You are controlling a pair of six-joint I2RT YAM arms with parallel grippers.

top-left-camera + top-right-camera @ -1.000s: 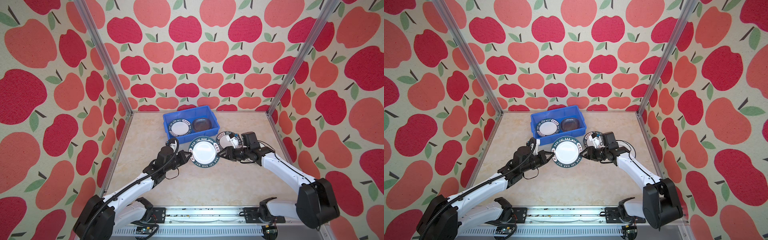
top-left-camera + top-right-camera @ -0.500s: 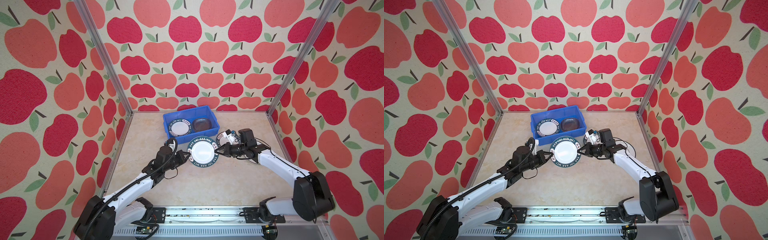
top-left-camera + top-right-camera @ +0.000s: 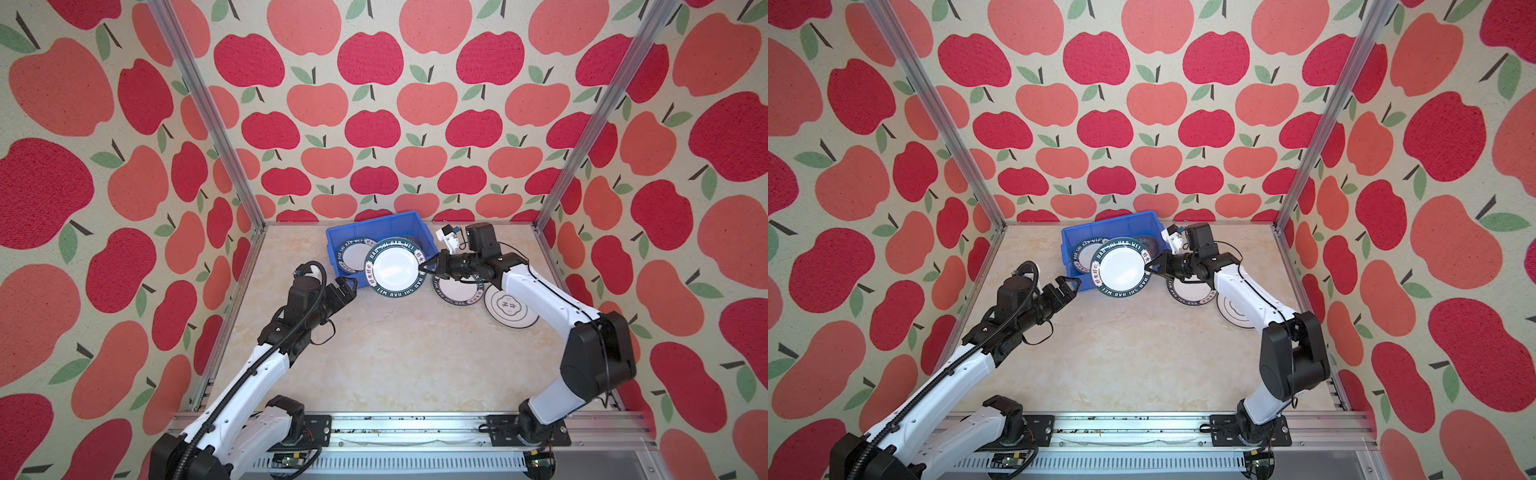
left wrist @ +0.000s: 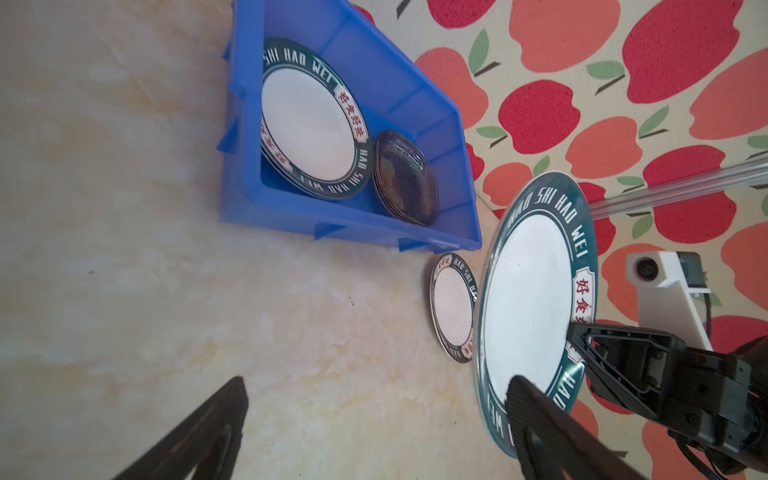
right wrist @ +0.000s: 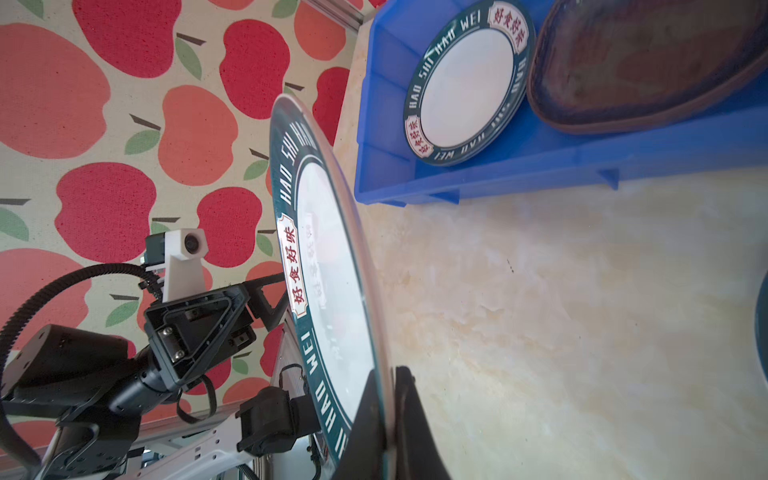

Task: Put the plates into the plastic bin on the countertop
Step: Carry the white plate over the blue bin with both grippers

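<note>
1. One cream counter [image 3: 395, 365] carries everything. The blue bin [image 3: 374, 222] stands at its back, and I place the rest by that bin.
2. Held plate [image 3: 395, 268], green-rimmed, is tipped up nearly on edge just in front of the bin's front wall, clear of the counter.
3. Bin plate [image 3: 353, 255], same green lettering, lies inside the bin at its left end.
4. Loose plate [image 3: 457, 291] lies flat on the counter just right of the bin's front corner.
5. Emblem plate [image 3: 509, 307] lies flat beyond the loose plate, farther from the bin.
6. Glass plates [image 4: 405, 178], dark and stacked, sit inside the bin beside the bin plate.
7. Right gripper [image 3: 426, 266], in front of the bin's right end, has its fingers pinched tight on the held plate's rim.
8. Left gripper [image 3: 347, 286], in front of the bin's left end, has its fingers spread wide and clamps nothing.
</note>
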